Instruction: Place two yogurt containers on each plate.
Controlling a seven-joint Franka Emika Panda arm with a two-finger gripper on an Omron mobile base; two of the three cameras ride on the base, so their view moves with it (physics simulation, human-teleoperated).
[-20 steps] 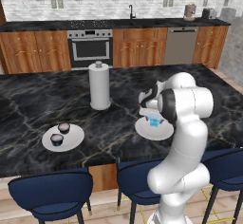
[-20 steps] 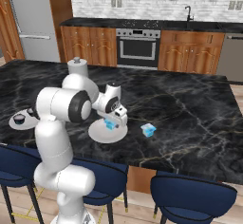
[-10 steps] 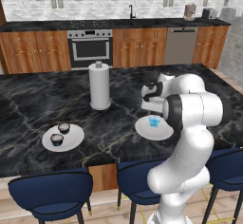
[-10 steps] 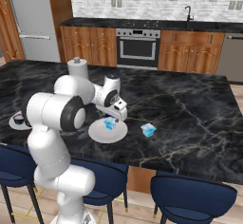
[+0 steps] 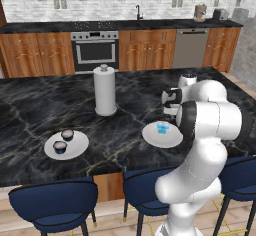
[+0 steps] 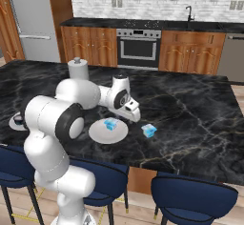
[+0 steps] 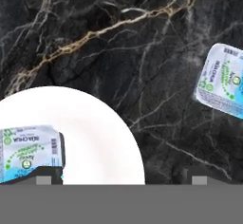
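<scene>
Since a second ago the arm has lifted off the right plate (image 5: 162, 135) and moved to the right; the blue-and-white yogurt cup (image 5: 162, 128) it hung over then now sits on that plate by itself, clear of the gripper (image 6: 134, 116). The gripper's jaws, narrower a second ago, now stand wide apart and hold nothing.

Counted from left to right in the left base view: one left plate (image 5: 77, 150) near the desk's front edge, carrying two dark yogurt cups, a front dark cup (image 5: 60, 147) and a rear dark cup (image 5: 67, 134), close together but apart. Then one tall white paper-towel roll (image 5: 105, 91), upright, farther back. Then the right plate with its single light cup.

A second light cup (image 6: 149, 130) lies on the bare desk just to the right of that plate, not touching it.

That makes two plates, four yogurt cups in all, two dark and two light, and one roll. Along the near edge stand three blue stools (image 5: 55, 200).
</scene>
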